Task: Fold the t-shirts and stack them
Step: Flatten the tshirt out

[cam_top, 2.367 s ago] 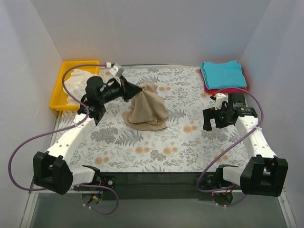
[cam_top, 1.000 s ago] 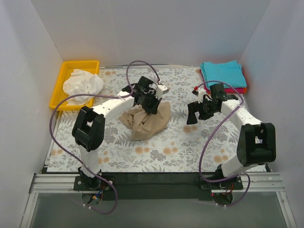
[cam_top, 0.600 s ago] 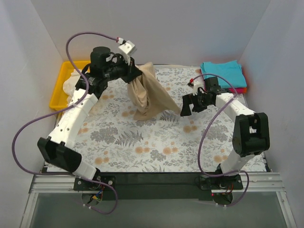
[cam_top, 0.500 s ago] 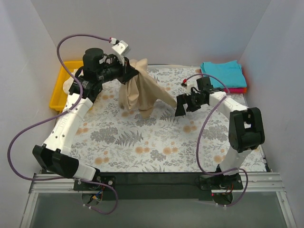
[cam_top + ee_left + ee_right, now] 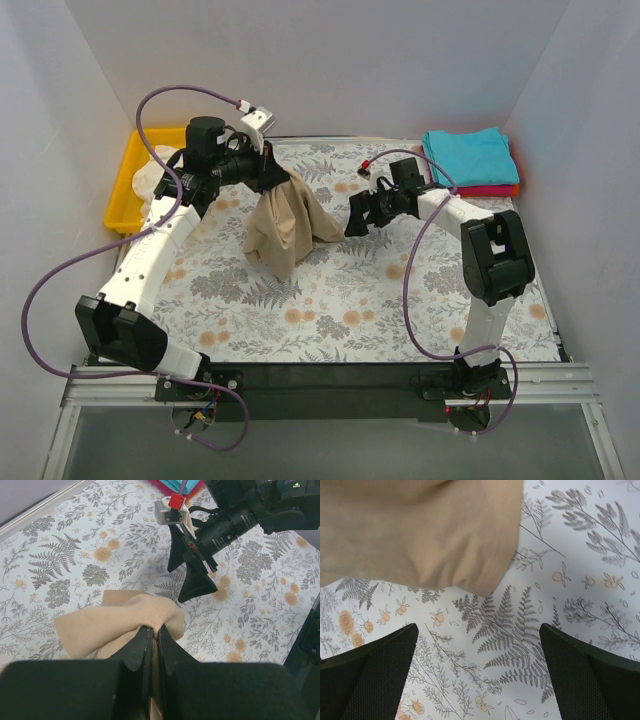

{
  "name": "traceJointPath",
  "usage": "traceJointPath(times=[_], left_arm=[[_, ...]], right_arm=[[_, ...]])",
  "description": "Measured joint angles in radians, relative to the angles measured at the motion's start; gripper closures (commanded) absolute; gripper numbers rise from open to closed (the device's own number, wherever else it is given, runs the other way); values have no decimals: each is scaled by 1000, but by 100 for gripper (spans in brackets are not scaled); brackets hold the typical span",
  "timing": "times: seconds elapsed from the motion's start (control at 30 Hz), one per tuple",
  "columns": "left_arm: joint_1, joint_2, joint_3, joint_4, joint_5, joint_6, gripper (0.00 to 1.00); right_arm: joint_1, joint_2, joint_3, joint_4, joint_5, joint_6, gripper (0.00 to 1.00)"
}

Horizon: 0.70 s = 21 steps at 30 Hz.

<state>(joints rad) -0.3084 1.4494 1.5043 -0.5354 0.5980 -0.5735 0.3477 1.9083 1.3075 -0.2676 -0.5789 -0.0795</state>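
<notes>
Now, with left hand (image 5: 268, 170) clamped on the dangling tan t-shirt (image 5: 285, 222), the wide-apart right hand (image 5: 359, 214) should pinch its nearest, possibly hem, corner.

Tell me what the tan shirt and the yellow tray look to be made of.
Tan shirt: soft matte knit, probably cotton jersey; fine knit lines show, and it hangs in limp folds from the left tool. Yellow tray: probably moulded plastic; smooth, even colour, rounded rim.

L gripper (image 5: 152, 631) pinched shut, arm raised, R gripper (image 5: 478, 627) spread wide
</notes>
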Motion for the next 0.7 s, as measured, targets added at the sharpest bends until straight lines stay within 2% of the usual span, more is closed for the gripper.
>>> traceJointPath(times=[0.3, 0.33, 0.4, 0.43, 0.47, 0.57, 0.7], left_arm=[[26, 2, 13, -6, 40, -32, 100], [30, 5, 19, -5, 42, -36, 100], [37, 14, 34, -7, 47, -41, 100], [40, 19, 42, -6, 47, -44, 100], [43, 24, 48, -6, 47, -46, 100], [53, 36, 51, -3, 27, -51, 100], [71, 74, 57, 26, -35, -48, 100]], right_arm=[[116, -6, -7, 121, -49, -82, 5], [129, 6, 4, 129, -48, -87, 17], [158, 48, 39, 150, -42, -111, 53], [167, 71, 58, 156, -34, -115, 87], [171, 88, 73, 158, -25, -115, 98], [161, 126, 117, 134, 1, -112, 99], [76, 103, 171, 55, 50, -145, 99]])
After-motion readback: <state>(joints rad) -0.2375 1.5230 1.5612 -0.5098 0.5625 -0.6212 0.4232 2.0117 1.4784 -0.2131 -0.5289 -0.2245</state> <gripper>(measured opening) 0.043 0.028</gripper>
